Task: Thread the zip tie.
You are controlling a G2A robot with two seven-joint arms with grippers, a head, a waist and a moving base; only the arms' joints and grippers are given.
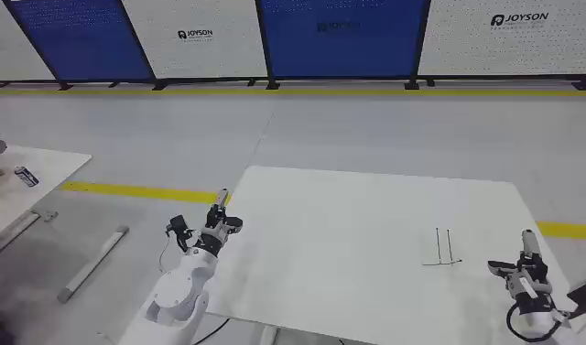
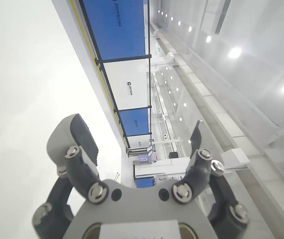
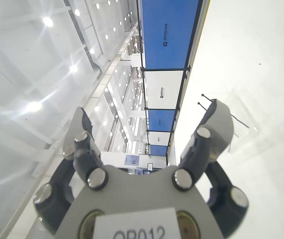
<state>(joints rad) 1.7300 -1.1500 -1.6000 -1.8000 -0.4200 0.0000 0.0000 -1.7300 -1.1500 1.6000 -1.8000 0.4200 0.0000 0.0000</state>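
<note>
Two thin dark zip ties (image 1: 443, 245) lie side by side on the white table (image 1: 348, 244), toward its right side, with a thin strip across their near ends. In the right wrist view the zip ties (image 3: 201, 99) lie just beyond one fingertip, which partly hides them. My right gripper (image 1: 527, 242) (image 3: 149, 118) hovers open at the table's right edge, a short way right of the ties, holding nothing. At the table's left edge my left gripper (image 1: 221, 202) (image 2: 139, 135) stands open and empty, far from the ties.
The tabletop around the ties is bare white surface. A second white table (image 1: 37, 176) with a small can (image 1: 26, 176) stands at the far left. Blue and white partition panels (image 1: 339, 29) line the back of the room.
</note>
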